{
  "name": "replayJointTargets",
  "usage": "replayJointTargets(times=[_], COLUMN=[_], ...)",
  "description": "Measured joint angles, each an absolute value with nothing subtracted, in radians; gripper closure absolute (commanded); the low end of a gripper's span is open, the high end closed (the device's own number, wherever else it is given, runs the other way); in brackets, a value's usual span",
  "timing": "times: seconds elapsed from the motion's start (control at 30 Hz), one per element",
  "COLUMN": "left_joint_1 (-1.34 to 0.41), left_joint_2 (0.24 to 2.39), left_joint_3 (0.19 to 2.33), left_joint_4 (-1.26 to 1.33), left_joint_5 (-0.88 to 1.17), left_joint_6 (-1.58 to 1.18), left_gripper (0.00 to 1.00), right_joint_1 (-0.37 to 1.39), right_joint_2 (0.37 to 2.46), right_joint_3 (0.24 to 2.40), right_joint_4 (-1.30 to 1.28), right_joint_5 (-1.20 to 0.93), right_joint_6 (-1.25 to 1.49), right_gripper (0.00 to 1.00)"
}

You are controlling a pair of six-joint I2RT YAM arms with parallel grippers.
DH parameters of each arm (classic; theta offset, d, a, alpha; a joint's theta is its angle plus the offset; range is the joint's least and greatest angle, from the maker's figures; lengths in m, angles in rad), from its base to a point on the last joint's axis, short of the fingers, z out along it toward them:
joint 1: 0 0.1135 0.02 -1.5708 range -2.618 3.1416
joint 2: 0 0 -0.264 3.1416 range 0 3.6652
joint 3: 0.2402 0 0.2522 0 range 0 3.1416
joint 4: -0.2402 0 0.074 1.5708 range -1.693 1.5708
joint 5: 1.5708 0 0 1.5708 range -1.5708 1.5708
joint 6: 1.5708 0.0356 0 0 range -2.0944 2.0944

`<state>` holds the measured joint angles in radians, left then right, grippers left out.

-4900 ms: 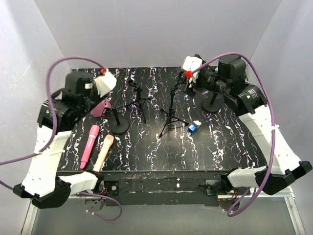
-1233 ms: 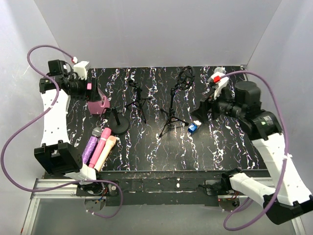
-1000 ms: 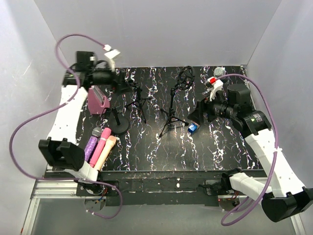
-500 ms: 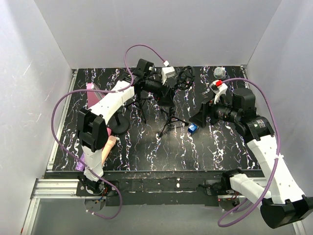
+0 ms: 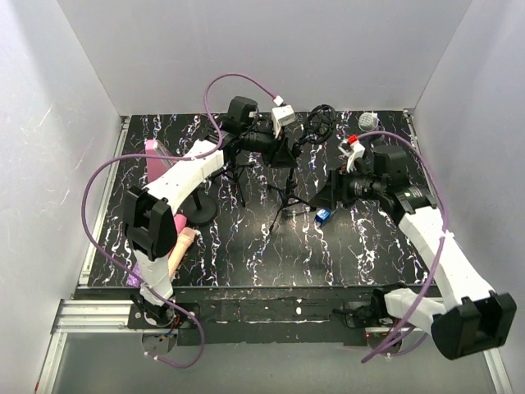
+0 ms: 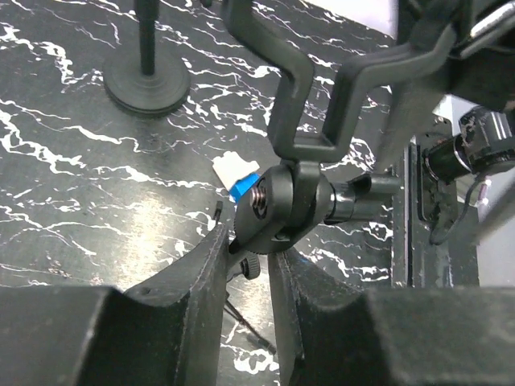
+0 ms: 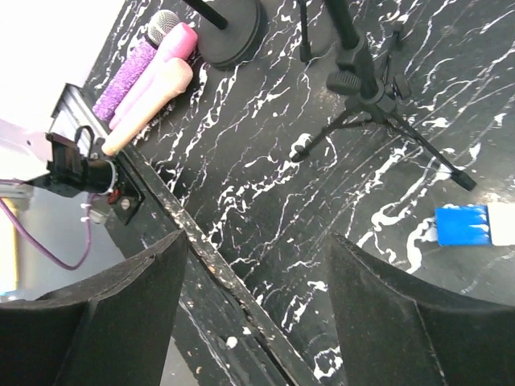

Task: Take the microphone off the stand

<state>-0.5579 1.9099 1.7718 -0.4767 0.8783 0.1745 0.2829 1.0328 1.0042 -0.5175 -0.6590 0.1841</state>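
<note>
Pinching with my left gripper (image 6: 245,249), I have the fingers (image 6: 197,281) drawn almost together, with only a narrow slit between them. They are closed on the black tripod microphone stand (image 7: 358,80) just under its round pivot joint (image 6: 282,211). A small knurled thumbscrew (image 6: 249,269) sits in the slit at my fingertips, and the joint's forked black clip (image 6: 288,104) rises beyond it. From above, that arm reaches across from the left to the middle of the black white-veined table (image 5: 246,254), with its wrist over the stand's top.

My right gripper (image 7: 257,241) is spread wide. Its two fingers (image 7: 121,314) sit far apart at the lower corners of its own view, with nothing between them and nothing touching them. It hangs in the air to the right of the tripod, looking down on the stand's legs. A small blue-and-white block (image 7: 475,225) lies on the table just beside one leg.

The microphone with the grey mesh head (image 5: 369,121) is near the rear right corner of the table, behind my right wrist and well apart from both grippers. Only its head shows, so I cannot tell what holds it up.

Toward the left front of the table, a purple glittery microphone (image 7: 133,72), a pink microphone (image 7: 179,39) and a peach microphone (image 7: 153,92) lie side by side, touching. They are near a black stand with a round flat base (image 6: 149,76).
</note>
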Motion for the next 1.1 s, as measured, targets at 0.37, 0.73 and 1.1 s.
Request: replayJointTargets(times=[0.37,0.73,1.1], left_joint_1=[-0.607,-0.606,-0.604], left_joint_2=[1.831,1.813,1.681], left_joint_3=[1.707,1.718,1.593], left_joint_4=[-0.47,-0.469,-0.448], left_joint_5=[0.838,0.828,0.697], left_joint_6=[0.165,0.148,0.073], left_gripper=[0.52,1.0,1.0], right_joint_1=[0.283,0.325,0.336], right_joint_2=[1.198,1.196,1.341], right_joint_3=[1.007,1.0,1.001], right_joint_4=[-0.447,-0.393,-0.348], right_joint_5=[-0.756,-0.759,-0.715], right_joint_6=[0.241,0.26,0.295], right_gripper=[0.3,0.34,0.44])
